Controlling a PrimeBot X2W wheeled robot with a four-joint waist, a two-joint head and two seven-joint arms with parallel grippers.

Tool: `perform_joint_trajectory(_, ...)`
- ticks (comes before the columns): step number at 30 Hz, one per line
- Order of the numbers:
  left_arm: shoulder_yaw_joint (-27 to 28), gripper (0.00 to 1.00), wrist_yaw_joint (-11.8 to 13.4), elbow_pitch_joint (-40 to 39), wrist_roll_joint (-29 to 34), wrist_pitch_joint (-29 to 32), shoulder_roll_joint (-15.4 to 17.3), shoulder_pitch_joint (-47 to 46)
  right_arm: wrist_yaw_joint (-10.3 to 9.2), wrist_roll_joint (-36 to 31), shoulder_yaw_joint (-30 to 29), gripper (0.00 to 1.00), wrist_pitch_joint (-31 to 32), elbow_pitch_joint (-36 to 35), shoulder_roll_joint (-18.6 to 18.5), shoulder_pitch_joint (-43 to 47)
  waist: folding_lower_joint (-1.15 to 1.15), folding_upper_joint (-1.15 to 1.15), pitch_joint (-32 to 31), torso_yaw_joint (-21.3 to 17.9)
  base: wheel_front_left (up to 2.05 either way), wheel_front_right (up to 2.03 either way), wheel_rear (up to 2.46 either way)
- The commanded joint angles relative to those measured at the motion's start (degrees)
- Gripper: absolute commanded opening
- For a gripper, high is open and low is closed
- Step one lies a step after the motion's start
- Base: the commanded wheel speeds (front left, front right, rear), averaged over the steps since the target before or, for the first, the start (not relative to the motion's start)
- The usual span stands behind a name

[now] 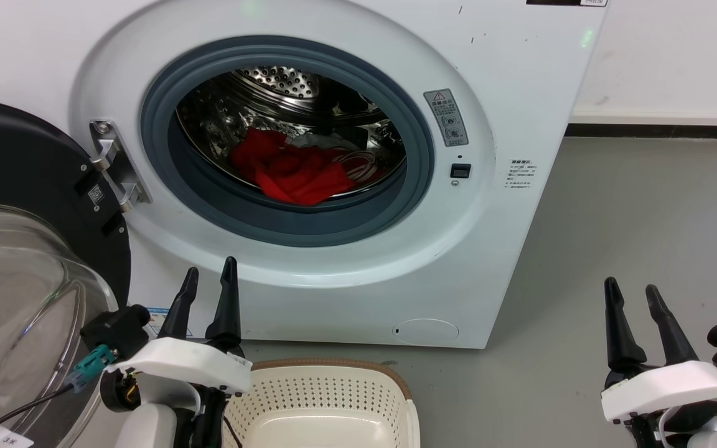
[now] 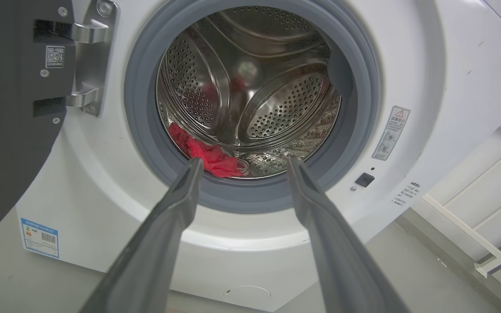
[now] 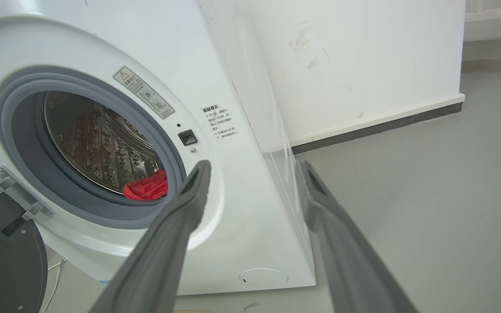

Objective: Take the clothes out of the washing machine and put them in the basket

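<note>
Washing machine [image 1: 520,93], white and front-loading, stands on the grey floor [image 1: 645,218] against a white wall, its round opening facing the robot. Its door [image 1: 22,186], black-rimmed with a domed glass window, is swung wide open to the robot's left on a metal hinge [image 1: 116,165]. A grey rubber gasket [image 1: 421,168] rings the opening, and behind it sits the shiny perforated steel drum [image 1: 284,81]. The basket [image 1: 309,392], cream perforated plastic with a brown rim, rests on the floor just in front of the machine, between the 2 arms and closer to the left one. The clothes [image 1: 296,171] lie at the bottom of the drum: a crumpled bright red jersey with white-striped trim at its right side, and a pale cloth [image 1: 312,142] just behind it. The left gripper [image 1: 210,266] hovers below the opening, before the machine's lower front, its 2 dark fingers apart and holding nothing; in the left wrist view they point toward the drum mouth. The right gripper [image 1: 631,285] hangs over the floor to the right of the machine, apart from it, fingers likewise spread and empty.
</note>
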Motion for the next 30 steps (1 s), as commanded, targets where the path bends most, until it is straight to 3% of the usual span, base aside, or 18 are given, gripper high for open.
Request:
perform_joint_trajectory(1, -0.1, 1.0, 0.0, -0.1, 1.6, -0.5, 0.3, -1.5, 0.0, -1.6, -0.1, 1.0, -0.1, -0.7, -0.1, -0.2, 0.0, 0.0, 0.0, 0.0, 0.0, 0.0, 0.0)
perform_joint_trajectory(30, 0.0, 1.0, 0.0, 3.7, 19.4, -4.3, 0.6, -4.1, -0.01, -19.0, -1.2, 1.0, -1.2, -0.7, -0.1, 0.0, 0.0, 0.0, 0.2, -0.4, 0.0, 0.0, 0.0)
